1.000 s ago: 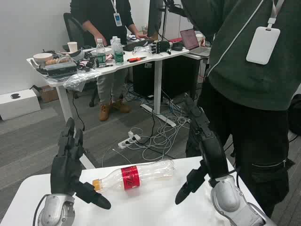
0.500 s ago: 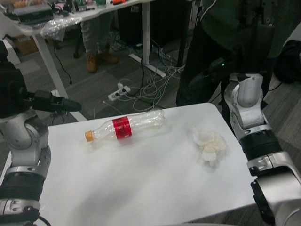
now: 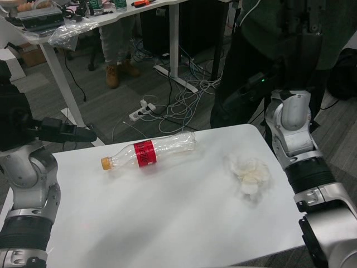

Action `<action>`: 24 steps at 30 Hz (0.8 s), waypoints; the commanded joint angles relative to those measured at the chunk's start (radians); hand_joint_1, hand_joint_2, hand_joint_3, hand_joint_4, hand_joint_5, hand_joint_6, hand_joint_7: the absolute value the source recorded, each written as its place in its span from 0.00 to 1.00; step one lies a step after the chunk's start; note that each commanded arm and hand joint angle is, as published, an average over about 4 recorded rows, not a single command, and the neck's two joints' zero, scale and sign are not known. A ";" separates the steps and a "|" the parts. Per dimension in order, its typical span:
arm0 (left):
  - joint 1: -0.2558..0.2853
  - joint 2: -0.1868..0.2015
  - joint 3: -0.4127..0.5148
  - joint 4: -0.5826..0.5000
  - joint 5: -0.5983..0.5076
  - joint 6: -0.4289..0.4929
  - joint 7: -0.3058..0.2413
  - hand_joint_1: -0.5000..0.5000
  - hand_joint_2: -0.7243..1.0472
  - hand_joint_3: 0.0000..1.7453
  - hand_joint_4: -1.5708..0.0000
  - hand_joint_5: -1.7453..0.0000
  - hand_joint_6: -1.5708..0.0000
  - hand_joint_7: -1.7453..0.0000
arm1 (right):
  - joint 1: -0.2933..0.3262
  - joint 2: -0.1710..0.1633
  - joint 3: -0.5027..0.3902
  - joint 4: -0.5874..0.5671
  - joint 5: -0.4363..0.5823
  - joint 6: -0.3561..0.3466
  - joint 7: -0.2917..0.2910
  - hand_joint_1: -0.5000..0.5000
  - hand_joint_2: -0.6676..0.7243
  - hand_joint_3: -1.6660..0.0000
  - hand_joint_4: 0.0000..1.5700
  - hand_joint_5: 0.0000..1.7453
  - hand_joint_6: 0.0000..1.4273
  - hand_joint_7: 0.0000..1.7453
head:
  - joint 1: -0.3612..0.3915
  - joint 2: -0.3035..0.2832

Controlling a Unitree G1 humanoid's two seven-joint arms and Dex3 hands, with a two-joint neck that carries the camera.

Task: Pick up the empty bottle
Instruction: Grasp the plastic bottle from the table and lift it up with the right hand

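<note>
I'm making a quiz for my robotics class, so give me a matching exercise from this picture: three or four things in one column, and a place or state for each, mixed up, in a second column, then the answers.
Column one:
1. empty bottle
2. crumpled paper
3. left hand
4. power strip

Column two:
A. on the floor beyond the table, among cables
B. lying on its side, orange cap toward the left
C. raised over the table's left edge, holding nothing
D. on the table's right part, near the right arm

Pairs: 1-B, 2-D, 3-C, 4-A
</note>
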 commanded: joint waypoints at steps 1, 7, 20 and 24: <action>0.024 0.023 0.008 -0.028 -0.015 0.042 -0.024 0.00 0.00 0.00 1.00 1.00 1.00 1.00 | 0.018 -0.003 0.005 -0.009 -0.003 0.028 0.018 0.12 1.00 1.00 0.00 0.00 0.00 0.00 | -0.005 -0.003; 0.033 0.034 0.016 -0.039 -0.034 0.133 -0.122 0.00 0.00 0.00 1.00 1.00 1.00 1.00 | 0.028 -0.022 0.021 -0.037 -0.023 0.124 0.097 0.12 0.95 1.00 0.00 0.00 0.00 0.00 | -0.014 -0.013; 0.025 0.036 0.034 -0.014 -0.041 0.241 -0.283 0.00 0.00 0.00 1.00 1.00 1.00 1.00 | -0.018 -0.065 0.154 -0.070 -0.117 0.315 0.225 0.17 0.90 1.00 0.00 0.00 0.00 0.00 | -0.064 -0.034; 0.024 0.034 0.034 -0.009 -0.042 0.241 -0.289 0.00 0.00 0.00 1.00 1.00 1.00 1.00 | -0.054 -0.067 0.202 -0.104 -0.205 0.406 0.280 0.19 0.86 1.00 0.00 0.00 0.00 0.00 | -0.081 -0.035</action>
